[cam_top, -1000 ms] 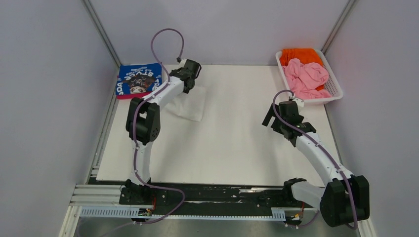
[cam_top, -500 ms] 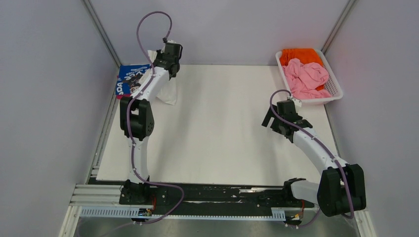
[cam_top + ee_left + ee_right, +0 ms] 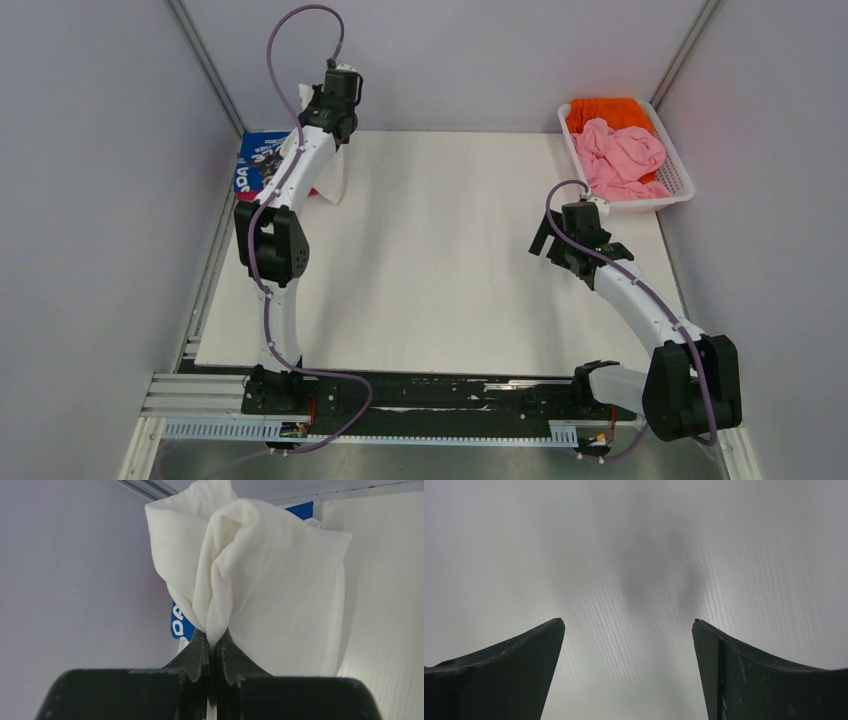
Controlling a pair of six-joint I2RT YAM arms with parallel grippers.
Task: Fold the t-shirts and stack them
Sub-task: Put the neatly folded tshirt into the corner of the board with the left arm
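Pinching white cotton tee (image 3: pixel 270 580) in left gripper (image 3: pixel 216 640) beside folded blue lettered tee (image 3: pixel 258 160); right gripper (image 3: pixel 629 625) agape, empty; crumpled pink tee (image 3: pixel 620 155), orange tee (image 3: pixel 600 110) unfolded

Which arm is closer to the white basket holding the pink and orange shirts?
Right. The right end effector hangs over the table just short of the basket; the left end effector is at the far-left corner, gripping a white t-shirt.

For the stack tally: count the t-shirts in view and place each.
5: white t-shirt hanging from the shut left gripper, far-left corner; blue t-shirt atop a red t-shirt on the table there; pink t-shirt and orange t-shirt in the basket, far right. Others may lie hidden underneath.
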